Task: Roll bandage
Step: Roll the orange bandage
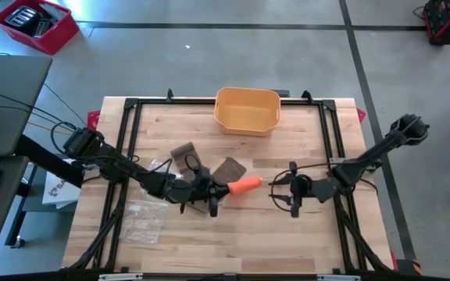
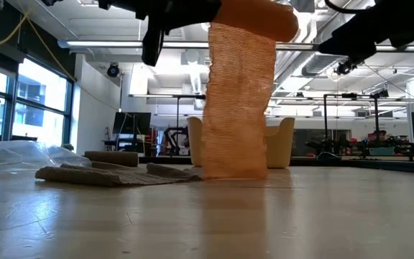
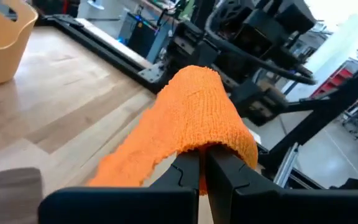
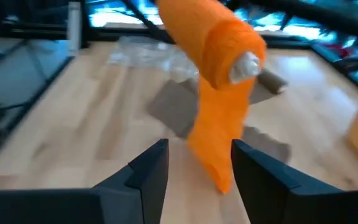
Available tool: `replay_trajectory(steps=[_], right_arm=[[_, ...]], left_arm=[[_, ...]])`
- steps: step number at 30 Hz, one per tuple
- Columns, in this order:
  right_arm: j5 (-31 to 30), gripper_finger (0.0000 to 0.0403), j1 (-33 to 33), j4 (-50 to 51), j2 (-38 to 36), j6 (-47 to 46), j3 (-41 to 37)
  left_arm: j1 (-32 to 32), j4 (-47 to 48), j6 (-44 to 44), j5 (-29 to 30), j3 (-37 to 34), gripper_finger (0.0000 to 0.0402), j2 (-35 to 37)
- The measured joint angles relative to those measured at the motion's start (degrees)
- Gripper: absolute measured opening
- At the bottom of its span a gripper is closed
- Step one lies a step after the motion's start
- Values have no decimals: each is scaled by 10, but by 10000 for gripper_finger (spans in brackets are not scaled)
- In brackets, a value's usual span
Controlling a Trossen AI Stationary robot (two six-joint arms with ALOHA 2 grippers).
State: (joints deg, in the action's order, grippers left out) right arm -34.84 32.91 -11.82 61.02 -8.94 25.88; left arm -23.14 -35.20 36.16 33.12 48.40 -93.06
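An orange bandage roll (image 1: 244, 185) is held above the middle of the table by my left gripper (image 1: 212, 193), which is shut on it. Its unrolled tail (image 2: 237, 101) hangs straight down, and the lower end (image 2: 236, 171) reaches the table top. The roll's free end shows a white core (image 4: 247, 65). My right gripper (image 1: 282, 190) stands open a little to the right of that end, level with it; its fingers (image 4: 148, 168) touch nothing. My left gripper pinches the roll's near end (image 3: 207, 140) between its two shut fingers (image 3: 188, 171). The fingers come nearly level from the table's left and lie along the roll. The roll is lifted clear, roughly level, with its tail hanging slack below it.
A yellow basket (image 1: 247, 109) stands at the table's far middle. Two brown bandages (image 1: 184, 154) (image 1: 230, 168) lie flat near the left gripper. A clear plastic bag (image 1: 143, 218) lies at the near left. Bare wood shows near the front edge.
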Motion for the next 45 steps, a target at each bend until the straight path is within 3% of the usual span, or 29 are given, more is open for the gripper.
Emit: replay_trajectory(steps=[2, 5, 11, 30, 36, 45], right_arm=[[-36, 165, -1, -7, 2, 12, 2], [-41, 165, 1, -30, 0, 30, 3], [50, 165, 10, -84, 0, 53, 3], [35, 164, -4, -180, 3, 103, 3], [81, 164, -18, -243, 54, 109, 3], [76, 165, -18, -300, 89, 152, 3]], left_arm=[[3, -18, -14, -12, 0, 1, 0], [8, -19, -27, -44, 0, 1, 14], [9, -16, -38, -50, 0, 1, 36], [0, -15, -56, -62, 0, 1, 40], [-1, -16, -58, -60, 0, 1, 40], [-2, -11, -48, -61, 0, 1, 40]])
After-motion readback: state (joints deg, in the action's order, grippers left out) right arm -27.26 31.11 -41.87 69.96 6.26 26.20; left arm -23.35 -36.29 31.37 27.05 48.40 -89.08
